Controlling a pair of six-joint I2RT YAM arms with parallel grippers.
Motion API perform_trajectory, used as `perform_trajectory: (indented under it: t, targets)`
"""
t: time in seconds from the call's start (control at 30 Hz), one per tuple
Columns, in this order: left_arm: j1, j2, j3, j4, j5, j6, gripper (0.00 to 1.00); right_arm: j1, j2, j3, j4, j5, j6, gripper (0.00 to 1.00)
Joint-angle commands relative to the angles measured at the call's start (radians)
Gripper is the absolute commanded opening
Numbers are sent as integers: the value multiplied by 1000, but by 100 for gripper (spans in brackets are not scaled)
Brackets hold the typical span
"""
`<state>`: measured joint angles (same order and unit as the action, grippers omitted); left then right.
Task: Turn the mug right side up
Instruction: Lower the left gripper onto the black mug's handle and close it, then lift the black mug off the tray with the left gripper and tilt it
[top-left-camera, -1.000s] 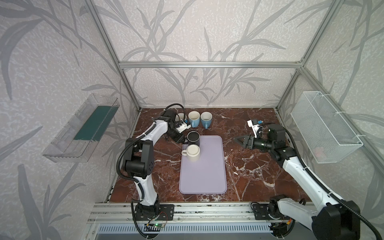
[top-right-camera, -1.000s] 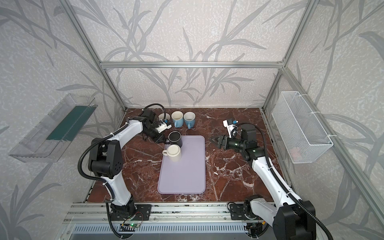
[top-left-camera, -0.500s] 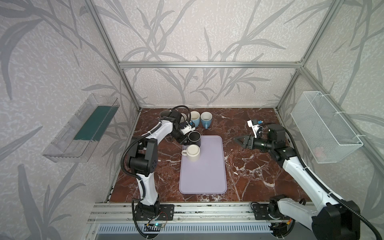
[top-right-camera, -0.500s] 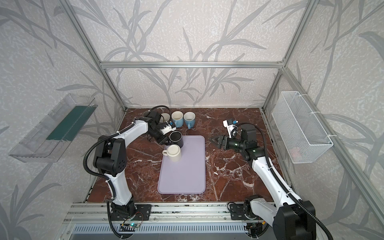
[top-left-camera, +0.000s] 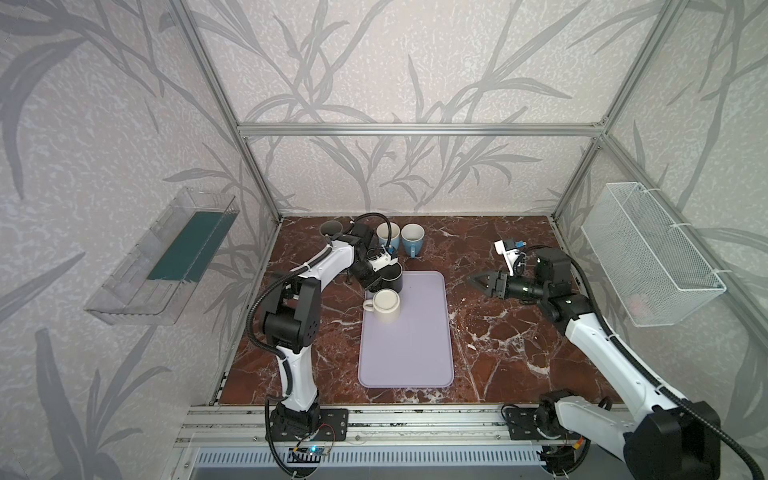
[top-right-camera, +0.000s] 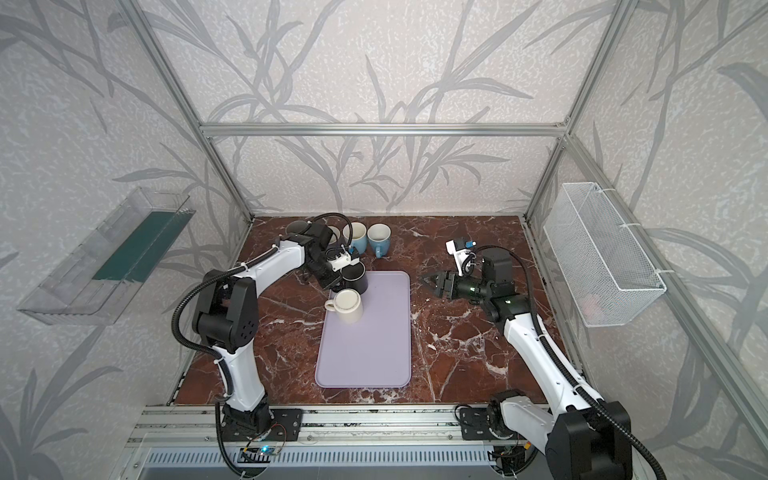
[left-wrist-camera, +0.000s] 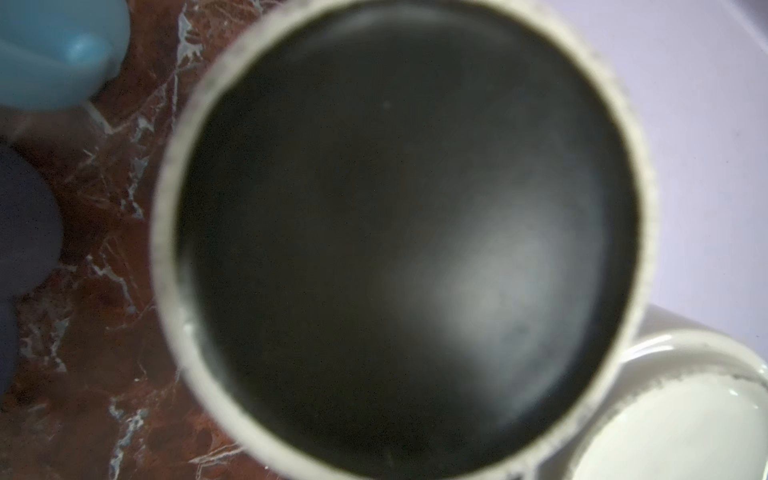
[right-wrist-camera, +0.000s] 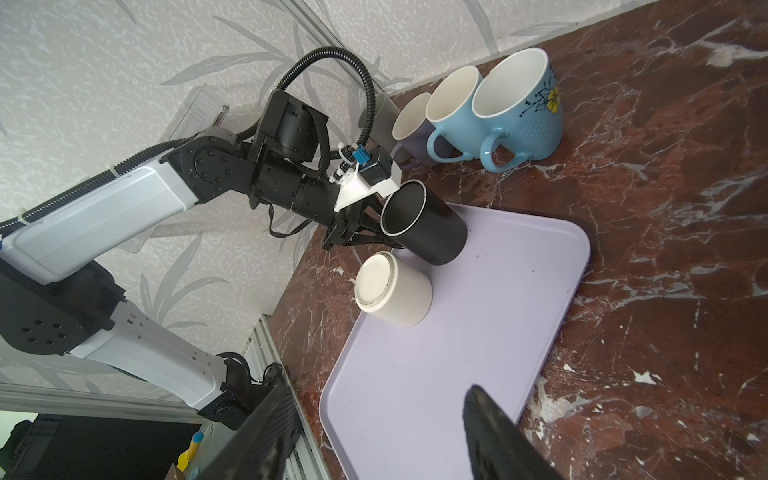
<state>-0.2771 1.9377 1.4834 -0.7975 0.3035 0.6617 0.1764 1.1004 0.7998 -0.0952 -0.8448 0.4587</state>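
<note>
A cream white mug (top-left-camera: 386, 305) (top-right-camera: 348, 306) (right-wrist-camera: 395, 291) stands upside down, base up, on the lilac tray (top-left-camera: 407, 349) (top-right-camera: 365, 353) near its far left end. Just behind it a black mug (top-left-camera: 394, 279) (top-right-camera: 356, 277) (right-wrist-camera: 428, 232) stands mouth up on the tray's corner; the left wrist view looks straight into the black mug (left-wrist-camera: 395, 232). My left gripper (top-left-camera: 377, 279) (top-right-camera: 336, 281) (right-wrist-camera: 380, 235) presses on that mug's left side under the rim, jaws nearly together; the handle is hidden. My right gripper (top-left-camera: 473, 279) (top-right-camera: 428, 281) (right-wrist-camera: 382, 436) hovers open right of the tray, holding nothing.
Upright mugs line the back: a grey one (top-left-camera: 331, 227), a purple one (right-wrist-camera: 411, 120) and two blue ones (top-left-camera: 388, 235) (top-left-camera: 412, 237). A wire basket (top-left-camera: 648, 253) hangs on the right wall and a clear bin (top-left-camera: 166, 257) on the left wall.
My left gripper has slid right up to the black mug and its jaws have narrowed. The black mug has shifted slightly right; the cream mug and the right arm have stayed put.
</note>
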Motion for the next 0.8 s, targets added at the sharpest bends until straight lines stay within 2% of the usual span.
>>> perform_trajectory:
  t: [0.0, 0.27, 0.57, 0.77]
  targets:
    - [-4, 15, 34, -16, -28, 17, 22, -4, -11, -1, 7, 5, -9, 66]
    - [-9, 6, 50, -28, -56, 4, 8, -5, -8, -11, 25, 2, 0, 66]
    - [-30, -63, 37, -3, -97, -63, 2, -5, -3, -33, 53, 3, 11, 66]
    - [-39, -116, 30, 24, -84, -142, 0, -4, 9, -40, 67, -2, 17, 66]
